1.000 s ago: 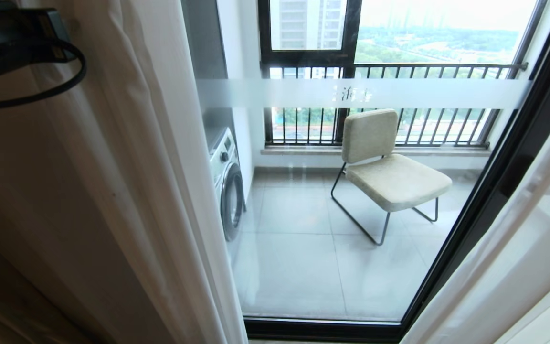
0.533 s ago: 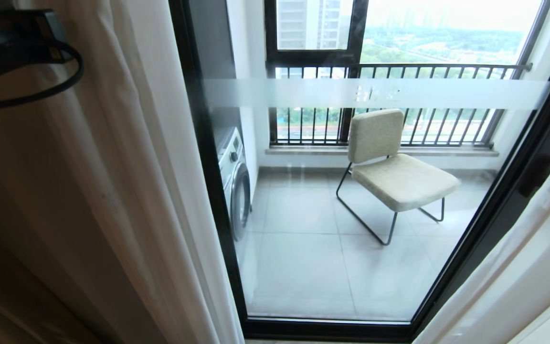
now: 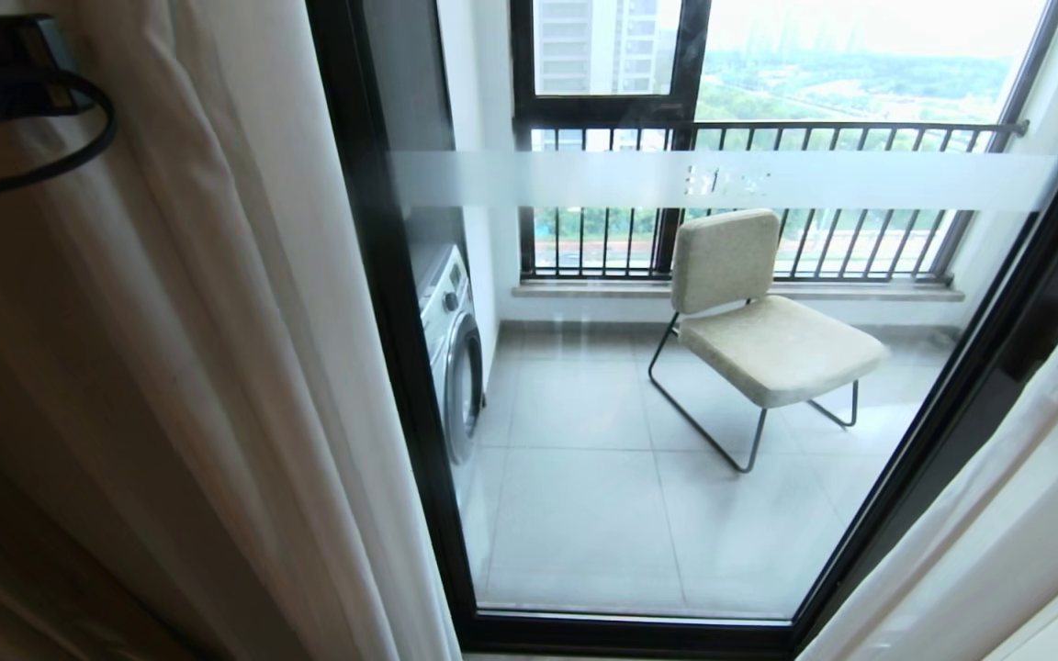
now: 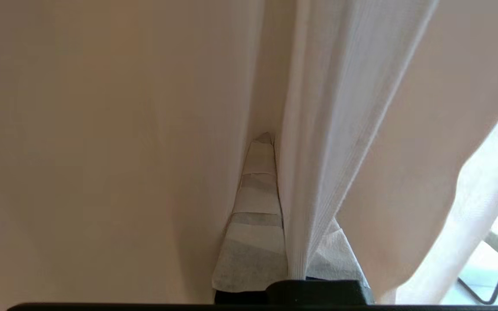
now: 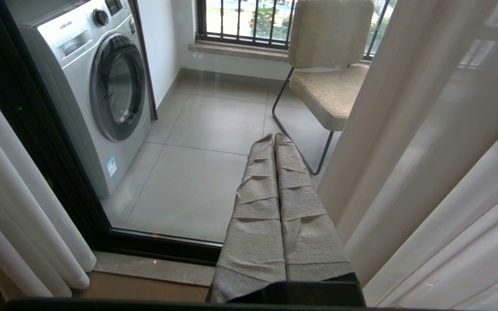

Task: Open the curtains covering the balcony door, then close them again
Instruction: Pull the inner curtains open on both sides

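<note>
My left gripper (image 4: 275,142) is closed on a curtain (image 3: 217,349) fold at the door's (image 3: 400,367) left side. My right gripper (image 5: 274,140) hangs closed, empty, facing the uncovered glass.

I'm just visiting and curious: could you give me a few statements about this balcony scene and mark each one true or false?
1. A washing machine stands behind the balcony door. True.
2. The chair on the balcony is tipped over. False: it stands upright.
3. The right gripper has its fingers pressed together, holding nothing. True.
4. The curtains fully cover the glass. False: they hang parted to both sides.
5. The left gripper has curtain fabric between its fingers. True.
</note>
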Available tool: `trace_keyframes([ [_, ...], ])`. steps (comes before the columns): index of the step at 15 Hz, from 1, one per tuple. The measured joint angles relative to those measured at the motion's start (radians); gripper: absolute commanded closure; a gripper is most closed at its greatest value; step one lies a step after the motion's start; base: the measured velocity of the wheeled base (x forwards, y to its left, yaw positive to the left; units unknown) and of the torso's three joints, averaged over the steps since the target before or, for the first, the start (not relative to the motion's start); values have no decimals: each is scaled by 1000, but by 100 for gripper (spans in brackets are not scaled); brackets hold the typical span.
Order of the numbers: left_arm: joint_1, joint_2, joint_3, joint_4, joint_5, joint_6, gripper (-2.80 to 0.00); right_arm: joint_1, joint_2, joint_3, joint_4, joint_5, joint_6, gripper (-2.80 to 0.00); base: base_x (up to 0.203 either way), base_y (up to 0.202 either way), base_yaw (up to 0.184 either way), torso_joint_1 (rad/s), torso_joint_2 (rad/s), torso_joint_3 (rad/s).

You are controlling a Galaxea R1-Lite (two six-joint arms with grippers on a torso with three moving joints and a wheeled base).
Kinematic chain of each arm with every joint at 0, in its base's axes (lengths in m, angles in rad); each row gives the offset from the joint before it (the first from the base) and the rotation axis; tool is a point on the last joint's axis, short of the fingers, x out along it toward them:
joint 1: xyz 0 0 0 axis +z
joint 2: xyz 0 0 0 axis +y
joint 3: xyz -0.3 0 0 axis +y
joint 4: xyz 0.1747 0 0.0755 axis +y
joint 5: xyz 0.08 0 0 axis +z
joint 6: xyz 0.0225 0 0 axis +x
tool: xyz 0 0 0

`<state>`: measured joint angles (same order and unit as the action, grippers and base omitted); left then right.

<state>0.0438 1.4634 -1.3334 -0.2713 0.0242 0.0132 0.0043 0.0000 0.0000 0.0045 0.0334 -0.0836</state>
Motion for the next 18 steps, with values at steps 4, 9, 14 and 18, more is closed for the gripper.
trace_keyframes([
  [4,90,9,-1,-4,-6,-22,0,0,0,0,0,0,0,0,0,0,0,0,0,0],
  [9,188,47,-26,-1,-26,-38,0,0,0,0,0,0,0,0,0,0,0,0,0,0],
  [14,326,98,-84,1,-101,-53,0,0,0,0,0,0,0,0,0,0,0,0,0,0],
  [18,474,144,-152,6,-162,-70,0,0,0,0,0,0,0,0,0,0,0,0,0,0],
])
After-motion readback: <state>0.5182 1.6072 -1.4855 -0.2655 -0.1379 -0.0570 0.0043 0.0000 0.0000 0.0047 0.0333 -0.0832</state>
